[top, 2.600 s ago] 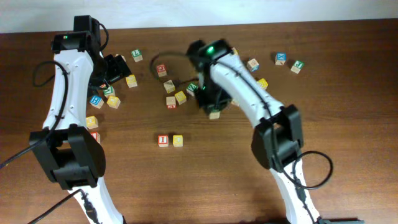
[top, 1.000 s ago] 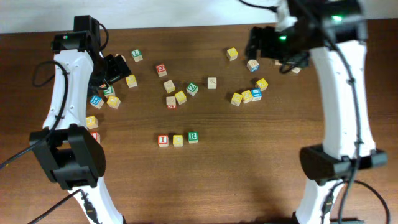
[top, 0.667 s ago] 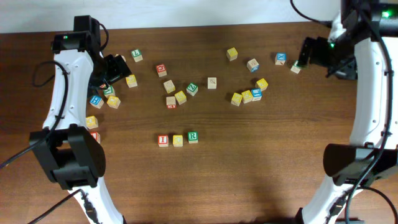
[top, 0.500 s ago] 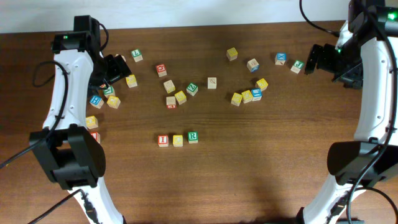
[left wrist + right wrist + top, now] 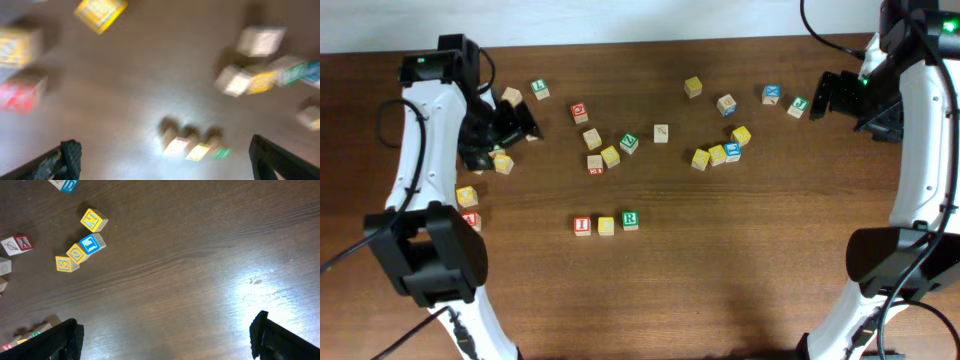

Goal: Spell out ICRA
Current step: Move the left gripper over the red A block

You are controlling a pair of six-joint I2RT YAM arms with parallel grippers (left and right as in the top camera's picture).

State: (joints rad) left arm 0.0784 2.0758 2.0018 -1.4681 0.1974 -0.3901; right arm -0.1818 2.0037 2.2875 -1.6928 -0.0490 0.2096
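Dark wooden table (image 5: 720, 280), white wall (image 5: 620, 18) behind; left fingers (image 5: 67, 159) and right fingers (image 5: 67, 336) gape empty.

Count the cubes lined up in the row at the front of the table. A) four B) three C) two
B: only the red I cube, the yellow cube and the green R cube stand side by side, with no fourth cube next to them.
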